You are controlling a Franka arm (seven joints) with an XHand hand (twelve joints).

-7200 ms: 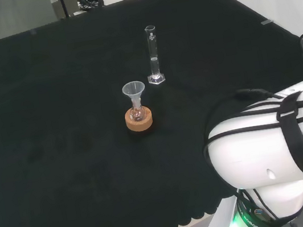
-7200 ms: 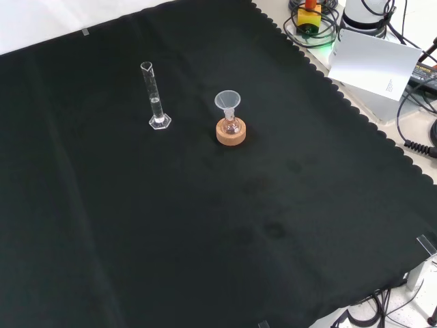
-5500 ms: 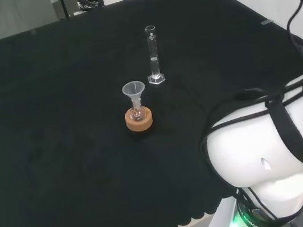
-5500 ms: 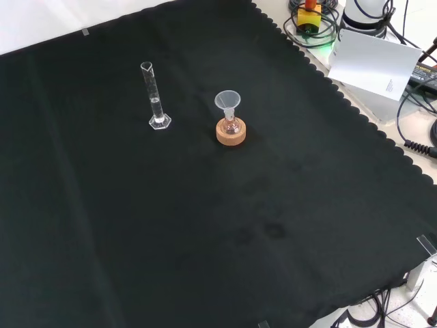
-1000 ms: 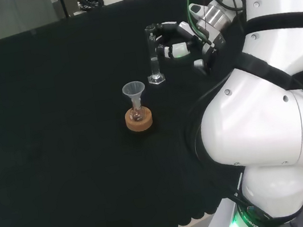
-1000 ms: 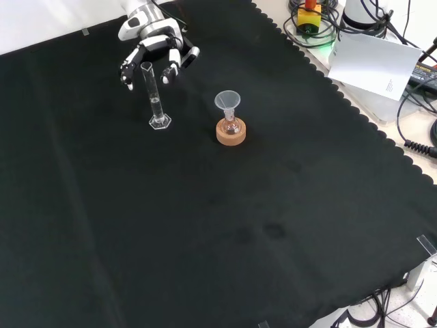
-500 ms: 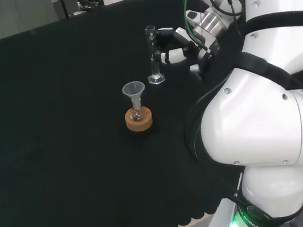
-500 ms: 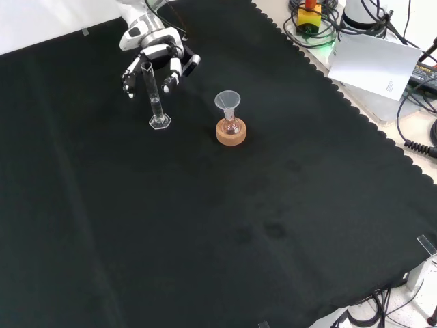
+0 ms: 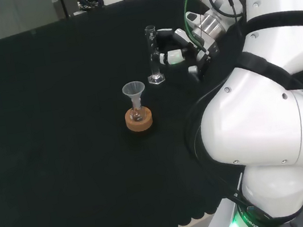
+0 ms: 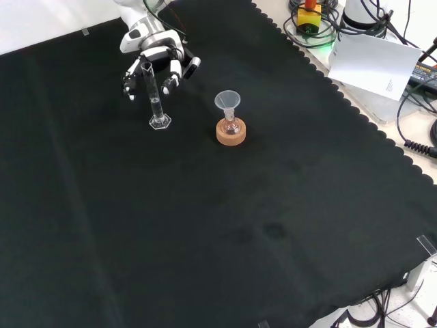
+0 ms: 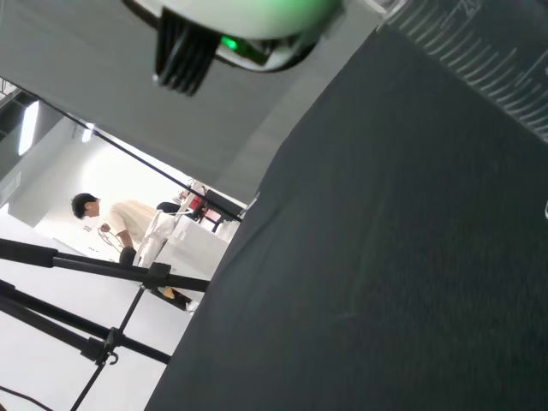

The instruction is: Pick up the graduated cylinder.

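Hand at the cylinder, not gripping.
Hand [image 10: 151, 49] has its fingers spread and partly curled around the upper part of the graduated cylinder [image 10: 154, 97]; contact can't be confirmed. Cylinder stands upright on the black cloth [image 10: 239, 225], left of the funnel [image 10: 228, 102] in front view. No legible print.

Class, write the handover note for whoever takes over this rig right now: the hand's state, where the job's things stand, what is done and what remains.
Hand: open, fingers spread either side of the graduated cylinder's upper part, not closed on it.
Graduated cylinder: upright on its base on the black cloth, not lifted; a little liquid shows low in the tube.
Funnel in a small flask on a cork ring: to the cylinder's right in the front view, apart from it.
Done: the reach to the cylinder.
Left: close the fingers on the tube and lift it without tipping it.
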